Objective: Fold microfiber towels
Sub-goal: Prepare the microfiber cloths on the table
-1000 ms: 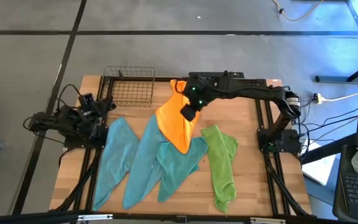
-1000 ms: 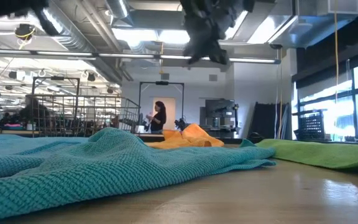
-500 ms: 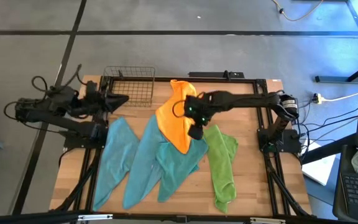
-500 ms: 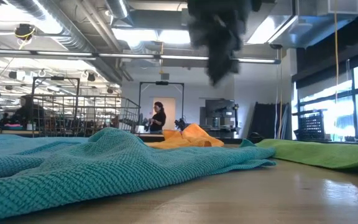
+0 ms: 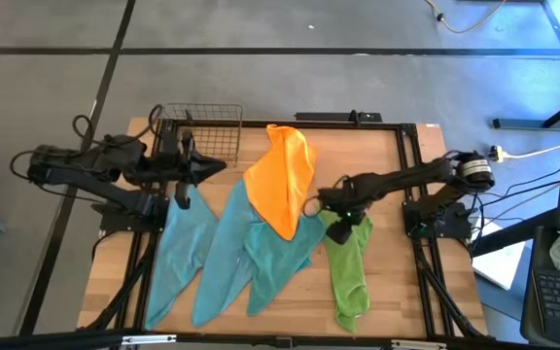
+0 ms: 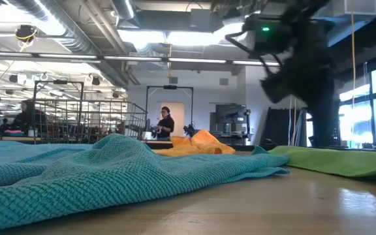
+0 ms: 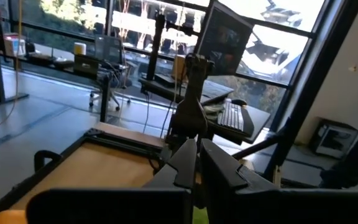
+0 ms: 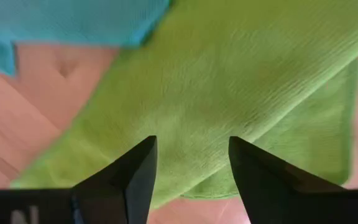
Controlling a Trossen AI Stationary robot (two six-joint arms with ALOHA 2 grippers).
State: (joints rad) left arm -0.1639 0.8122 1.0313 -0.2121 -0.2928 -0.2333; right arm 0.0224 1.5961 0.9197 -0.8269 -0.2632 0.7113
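Note:
Several microfiber towels lie crumpled on the wooden table. An orange towel (image 5: 280,180) lies at the middle far side, its near tip over a teal towel (image 5: 280,258). Two more teal towels (image 5: 183,248) (image 5: 227,253) lie to the left, and a lime green towel (image 5: 350,262) to the right. My right gripper (image 8: 191,149) points steeply down over the green towel's far end (image 8: 241,74), open, a finger on each side of a stretch of cloth. My left gripper (image 5: 217,167) is raised near the far left, level and shut (image 7: 197,158) on nothing.
A wire basket (image 5: 202,131) stands at the far left of the table, just behind my left gripper. Black frame rails (image 5: 411,185) run along the table's sides. A person (image 6: 166,123) stands far off in the room behind the table.
My right gripper has left the orange towel, gone toward the table's near right and sunk over the green towel's far end. My left arm has risen from the left edge and swung toward the table's middle, and its gripper has tipped up level. No towel has moved.

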